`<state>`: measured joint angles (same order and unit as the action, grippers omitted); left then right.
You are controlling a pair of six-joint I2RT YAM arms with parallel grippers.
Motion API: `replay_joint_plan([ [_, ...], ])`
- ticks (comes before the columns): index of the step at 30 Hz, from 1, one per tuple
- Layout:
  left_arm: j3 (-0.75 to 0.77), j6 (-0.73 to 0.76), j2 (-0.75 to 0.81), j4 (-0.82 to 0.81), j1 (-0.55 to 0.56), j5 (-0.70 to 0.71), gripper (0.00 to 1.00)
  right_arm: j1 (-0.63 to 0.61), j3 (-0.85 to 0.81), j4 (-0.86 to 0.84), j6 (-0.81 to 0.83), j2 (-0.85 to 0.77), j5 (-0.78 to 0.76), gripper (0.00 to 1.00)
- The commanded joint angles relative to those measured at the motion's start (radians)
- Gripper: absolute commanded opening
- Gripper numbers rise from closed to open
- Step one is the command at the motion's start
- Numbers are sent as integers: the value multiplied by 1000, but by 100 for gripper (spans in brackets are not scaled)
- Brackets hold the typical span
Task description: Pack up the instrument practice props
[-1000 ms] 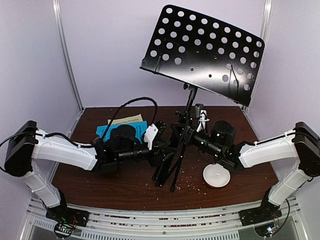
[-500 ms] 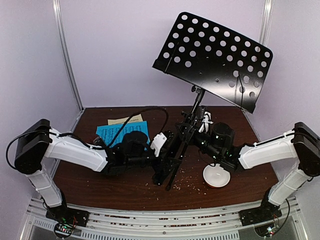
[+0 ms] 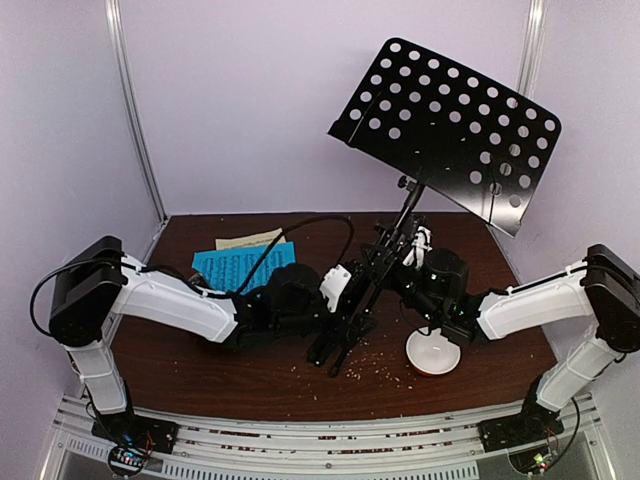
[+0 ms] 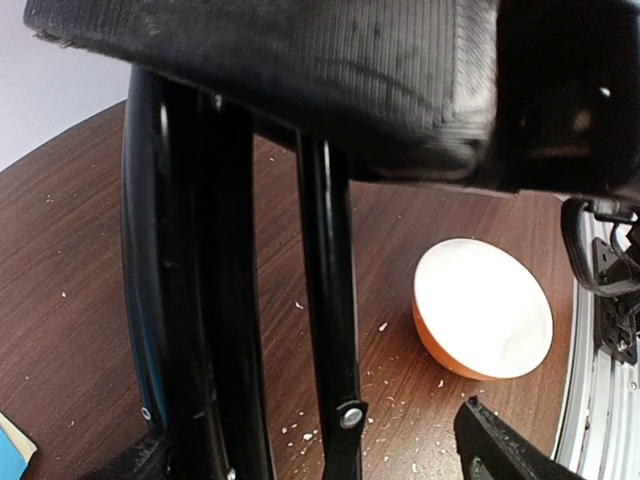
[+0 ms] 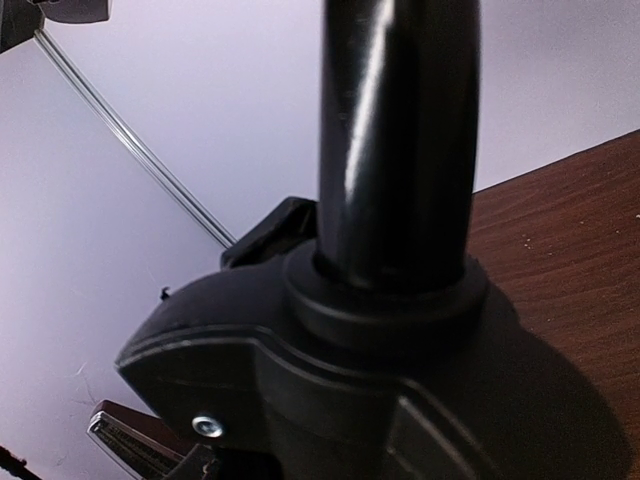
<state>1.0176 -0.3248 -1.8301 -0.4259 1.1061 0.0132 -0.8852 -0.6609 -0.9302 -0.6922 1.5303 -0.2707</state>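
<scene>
Presently: music stand [image 3: 440,130] tilted, leaning to the right, perforated plate high at the back w/ its holes facing cam. Tripod legs folded close together, feet down on the desk [image 3: 200,360] near centre.

L pincer [image 3: 340,305] sits low at the folded legs. Wrist view: legs [image 4: 325,300] run top to bottom through the gap; lower fingertip [image 4: 495,450] stands clear of them, fingers spread wide. Reads as released, not clamped.

R pincer [image 3: 400,268] is at the shaft, above the leg hub. Its wrist cam is filled by the shaft [image 5: 400,130] and the hub collar [image 5: 350,370], own fingers not seen. Clenched or not: can't tell.

Blue sheet [image 3: 235,265] flat on desk, back left, partly under the L arm and its cable. Yellow sheet [image 3: 245,240] lies under it, top edge poking out behind. Blue one carries rows of dark print, too small to read. A corner of it shows at bottom left of L wrist view [image 4: 12,450].

Bowl [image 3: 433,352], white inside, orange-tinted outside in L wrist view [image 4: 485,320], upright just right of the stand feet, not touching. Crumbs [image 3: 375,370] scattered btwn feet and bowl, more toward the near edge.

No brand marks legible on arms or stand.
</scene>
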Motion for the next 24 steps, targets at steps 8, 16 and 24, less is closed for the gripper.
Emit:
replay_joint_plan([
  [8, -26, -73, -26, 164, -28, 264, 87, -26, 11, -106, 165, -37, -12, 0],
  [16, -37, -100, -29, 196, -28, 320, 87, -25, 22, -104, 161, -45, -14, 0],
  [24, -54, -129, -14, 219, -38, 353, 92, -25, 33, -97, 159, -56, -18, 0],
])
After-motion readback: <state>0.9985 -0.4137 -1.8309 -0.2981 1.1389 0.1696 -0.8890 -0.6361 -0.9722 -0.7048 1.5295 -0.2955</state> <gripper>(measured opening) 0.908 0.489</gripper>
